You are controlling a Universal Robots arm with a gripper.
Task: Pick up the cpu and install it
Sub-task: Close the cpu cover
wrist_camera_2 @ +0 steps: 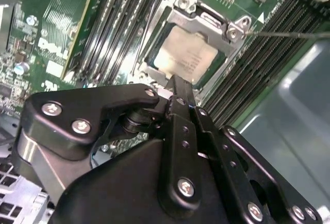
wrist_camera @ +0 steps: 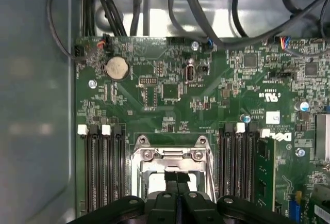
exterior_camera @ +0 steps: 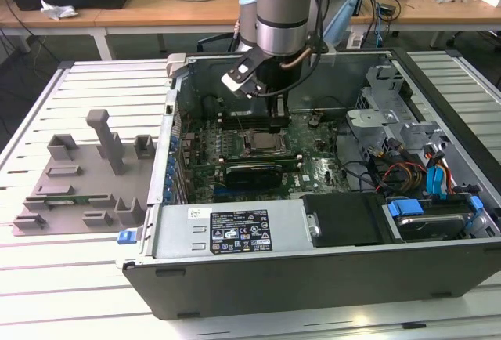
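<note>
Second wrist view: gripper (wrist_camera_2: 175,81) – jaws pressed together, empty – poised just above the cpu (wrist_camera_2: 185,56), which is seated in its socket frame (wrist_camera_2: 207,20).

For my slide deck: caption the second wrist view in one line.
Shut gripper poised over the cpu, which lies in its socket frame on the green motherboard.
</note>
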